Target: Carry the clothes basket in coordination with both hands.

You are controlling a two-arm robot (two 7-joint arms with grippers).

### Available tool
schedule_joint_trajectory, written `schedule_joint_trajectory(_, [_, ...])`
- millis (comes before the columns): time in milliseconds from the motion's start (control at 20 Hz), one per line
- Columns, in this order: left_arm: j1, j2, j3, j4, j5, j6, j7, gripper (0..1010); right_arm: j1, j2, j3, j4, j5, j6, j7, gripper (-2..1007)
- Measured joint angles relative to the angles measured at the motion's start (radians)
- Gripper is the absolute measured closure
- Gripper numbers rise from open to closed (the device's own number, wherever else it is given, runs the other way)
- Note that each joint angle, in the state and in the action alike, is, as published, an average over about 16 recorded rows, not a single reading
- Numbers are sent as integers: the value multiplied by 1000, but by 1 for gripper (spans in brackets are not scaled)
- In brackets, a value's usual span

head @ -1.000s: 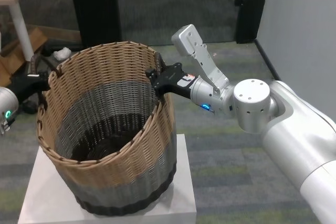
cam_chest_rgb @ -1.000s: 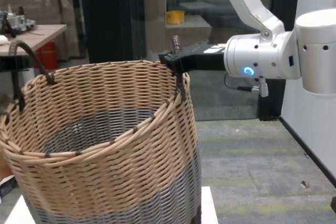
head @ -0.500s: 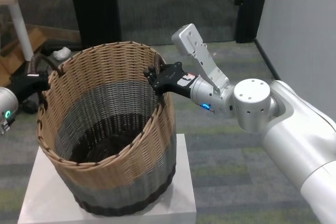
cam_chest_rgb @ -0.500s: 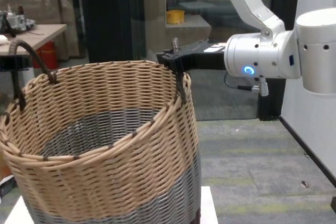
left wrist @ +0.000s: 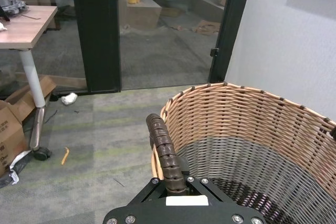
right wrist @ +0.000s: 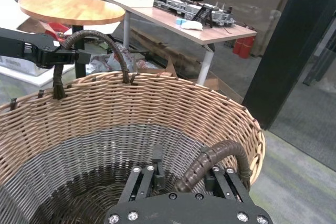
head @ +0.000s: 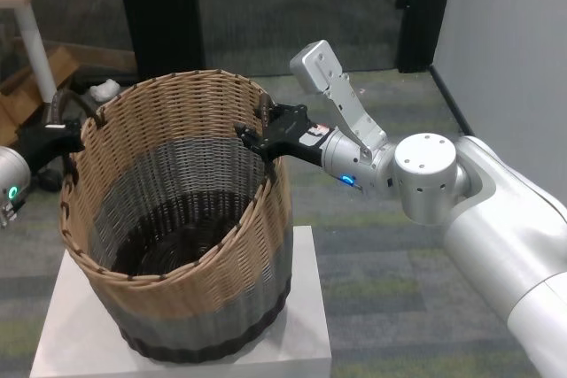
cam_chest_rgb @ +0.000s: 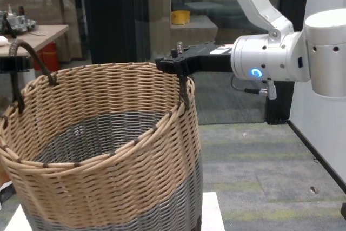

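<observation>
Clothes basket [head: 177, 227] on white stand [head: 306, 343]

no readable text anywhere

cardboard box [left wrist: 10, 137] by the desk has some print; too small to make out

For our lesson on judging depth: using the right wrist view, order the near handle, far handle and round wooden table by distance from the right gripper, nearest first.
1. Near handle, between the right gripper's fingers.
2. Far handle, across the basket, at the left gripper.
3. Round wooden table, beyond the basket.
</observation>
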Motion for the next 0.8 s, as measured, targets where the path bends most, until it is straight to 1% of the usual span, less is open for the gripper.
schedule_joint_trajectory(400, [1,0,-1,-1,-1,-1,0,1010,-1,1,0,-1,1,1,3,316])
schedule_joint_trajectory(600, [1,0,-1,-1,-1,-2,0,1010,-1,4,0,-6,11,15,25,183])
schedule_joint_trajectory(800, [1,0,-1,-2,-2,-2,0,1010,0,10,1,-12,30,42,53,86])
